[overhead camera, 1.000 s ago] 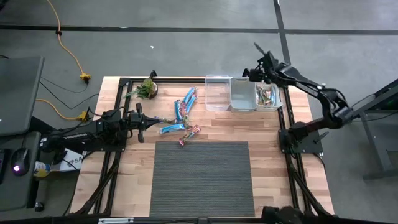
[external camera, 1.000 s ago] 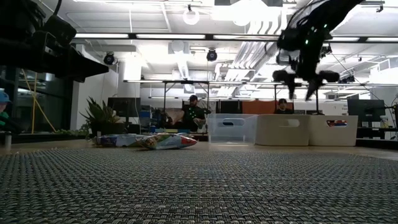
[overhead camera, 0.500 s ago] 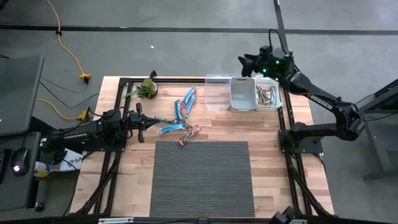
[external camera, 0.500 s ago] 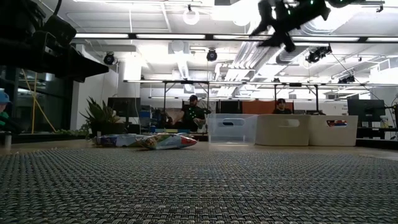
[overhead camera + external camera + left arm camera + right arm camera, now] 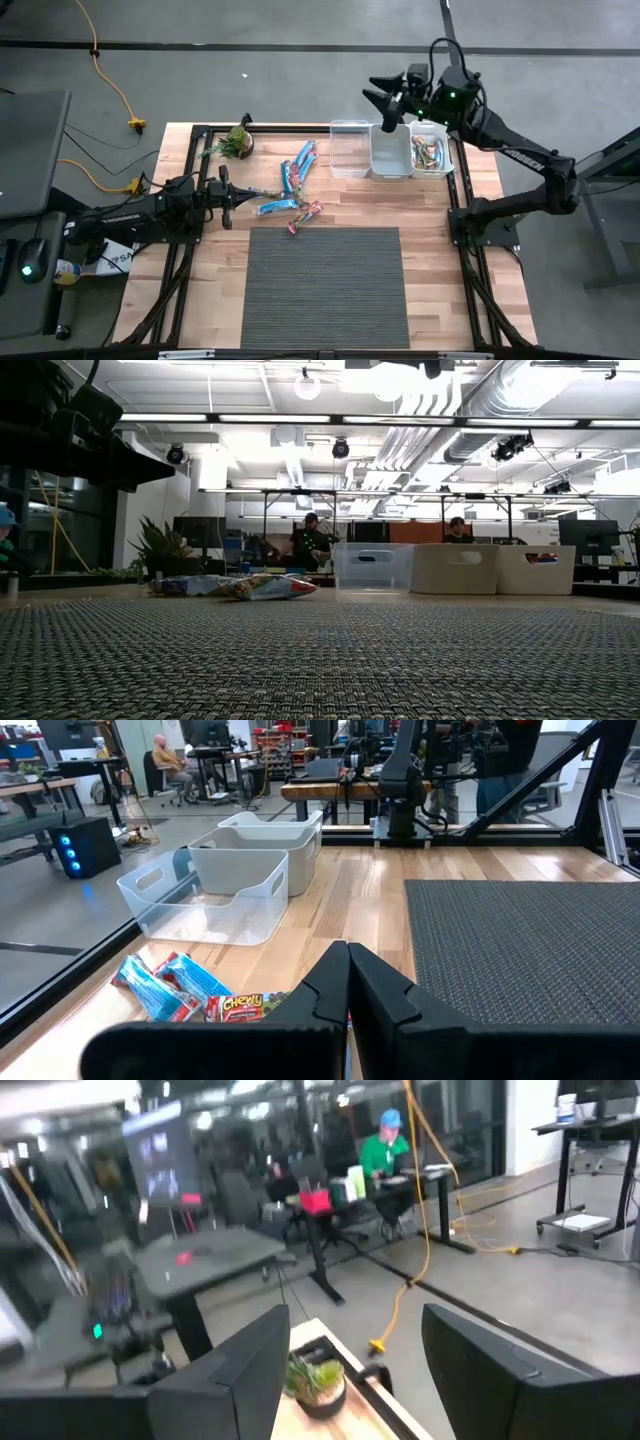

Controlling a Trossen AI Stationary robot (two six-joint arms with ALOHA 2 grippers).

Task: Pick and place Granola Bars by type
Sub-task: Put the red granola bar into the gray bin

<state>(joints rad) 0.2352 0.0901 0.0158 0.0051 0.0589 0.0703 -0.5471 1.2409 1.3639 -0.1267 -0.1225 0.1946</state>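
Between picks: right arm raised and empty above the bins, loose bars waiting on the wood.

The right gripper [image 5: 385,100] hangs high over the far edge near the three bins [image 5: 350,150], fingers spread and holding nothing; the left gripper [image 5: 224,195] rests low at the table's left, fingers pressed together, empty. By my judgement the next move is a reach down to the granola bars [image 5: 297,170] lying between the potted plant [image 5: 237,142] and the grey mat [image 5: 325,285]. About five loose bars, though overlap blurs the count: bright blue ones and blue-red-white ones. Several sorted bars [image 5: 430,152] lie in the rightmost bin.
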